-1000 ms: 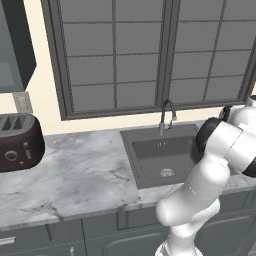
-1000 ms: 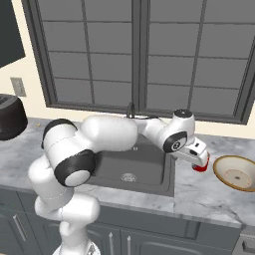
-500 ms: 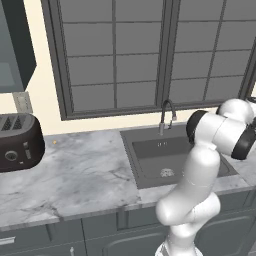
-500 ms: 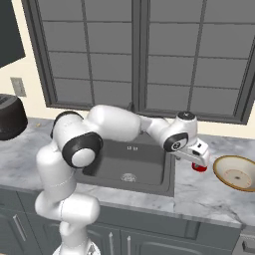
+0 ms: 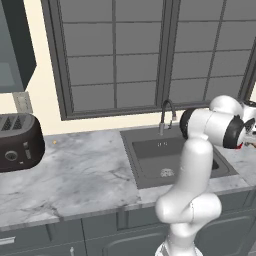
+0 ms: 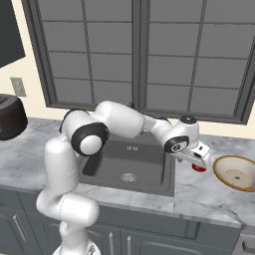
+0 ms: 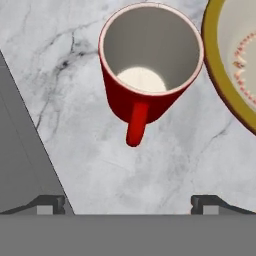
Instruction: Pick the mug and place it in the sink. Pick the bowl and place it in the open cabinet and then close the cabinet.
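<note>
The red mug (image 7: 150,65) stands upright on the marble counter, white inside, its handle turned toward my gripper (image 7: 129,204). The gripper hangs just above it, open, with nothing between its fingertips (image 7: 50,202). From the right base view the gripper (image 6: 197,162) sits directly over the mug (image 6: 199,169), just right of the sink (image 6: 127,162). The tan bowl (image 6: 236,173) lies on the counter close to the mug's right; its rim (image 7: 220,85) also shows in the hand view. A corner of the dark wall cabinet (image 5: 15,45) shows at the upper left.
The dark faucet (image 5: 167,117) rises behind the sink basin (image 5: 170,160). A dark toaster (image 5: 17,142) stands at the counter's far left. Windows run along the back wall. My arm stretches across above the sink.
The arm's elbow has swung round and the hand has come down a little closer over the mug. The jaws have stayed open; mug and bowl have not moved.
</note>
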